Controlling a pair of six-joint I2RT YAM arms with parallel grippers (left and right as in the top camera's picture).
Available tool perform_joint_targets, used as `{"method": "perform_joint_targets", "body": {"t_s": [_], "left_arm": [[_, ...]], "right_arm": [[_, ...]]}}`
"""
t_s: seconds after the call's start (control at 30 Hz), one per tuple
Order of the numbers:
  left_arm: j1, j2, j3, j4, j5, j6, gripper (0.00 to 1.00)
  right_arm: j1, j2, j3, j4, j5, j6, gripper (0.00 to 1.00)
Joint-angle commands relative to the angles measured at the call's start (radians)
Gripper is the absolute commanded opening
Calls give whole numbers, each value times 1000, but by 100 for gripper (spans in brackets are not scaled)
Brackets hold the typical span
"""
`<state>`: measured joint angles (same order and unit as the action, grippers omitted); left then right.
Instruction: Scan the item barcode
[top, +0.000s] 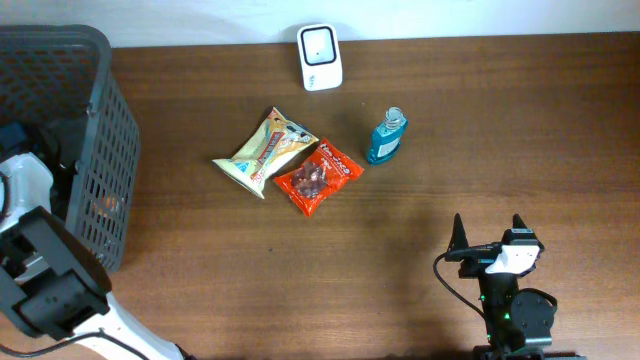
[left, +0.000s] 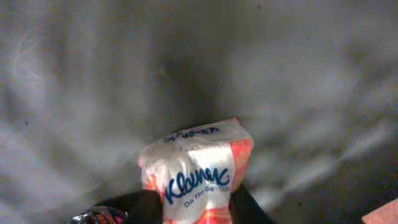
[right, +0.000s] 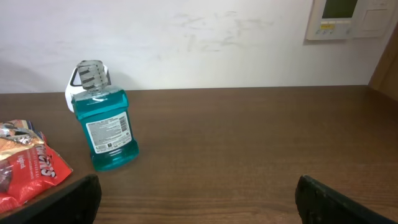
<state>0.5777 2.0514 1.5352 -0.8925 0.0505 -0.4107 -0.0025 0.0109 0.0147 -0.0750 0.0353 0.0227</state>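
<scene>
Pinching the white-and-orange soft plastic tissue pack (left: 199, 168) low on both sides, the left gripper (left: 194, 210) is closed on it down inside the dark grey mesh plastic basket (top: 112, 130) at the table's left end. A good lift, I judge, goes straight up until the pack is above the rim, since the walls stand close and the soft wrap could slip or snag. Beyond the rim, bare brown wooden table (top: 200, 260) gives room to swing toward the white rounded scanner unit (top: 320, 57) at the far edge, passing left of the cream snack bag (top: 262, 150). The right gripper (top: 488, 228) hangs fully spread and empty, well apart.
</scene>
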Motion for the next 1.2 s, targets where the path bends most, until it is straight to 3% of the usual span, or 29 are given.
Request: {"method": "perform_joint_targets", "body": {"t_s": [0.0,0.2,0.3,0.37,0.43,0.5,0.63,0.73,0.83,0.87,0.9,0.93,0.97,1.03,1.17], "left_arm": [[9,9,53,-37,0,3,0],[7,-182,452,-292,63,3,0],[-13,-379,486,-291,306,-13,0],[-91,-496,486,-291,400,-50,0],[-264,-541,485,-295,400,-50,0],[-463,-521,457,-298,360,-49,0],[-839,-362,357,-295,59,-49,0],[-980,-184,356,-261,-80,-48,0],[-1019,-40,356,-230,-127,-48,2],[-1020,35,356,-222,-126,-49,12],[-1020,69,356,-222,-126,-48,33],[-1020,101,356,-222,-126,-48,92],[-1020,114,356,-219,-126,-44,99],[-1011,113,387,-212,-126,13,99],[-923,64,868,-548,-126,31,99]], "right_arm": [[-5,-7,-9,-3,-2,4,98],[-4,-7,-9,-3,-2,4,98],[-4,-7,-9,-3,-2,4,98],[-4,-7,-9,-3,-2,4,98],[-4,-7,-9,-3,-2,4,98],[-4,-7,-9,-3,-2,4,98],[-4,-7,-9,-3,-2,4,98],[-5,-7,-9,-4,-2,4,98],[-4,-7,-9,-3,-2,4,98],[-4,-7,-9,-3,-2,4,98],[-4,-7,-9,-3,-2,4,98],[-4,-7,-9,-3,-2,4,98],[-5,-7,-9,-3,-2,4,98],[-5,-7,-9,-3,-2,4,98],[-5,-7,-9,-3,-2,4,98]]}}
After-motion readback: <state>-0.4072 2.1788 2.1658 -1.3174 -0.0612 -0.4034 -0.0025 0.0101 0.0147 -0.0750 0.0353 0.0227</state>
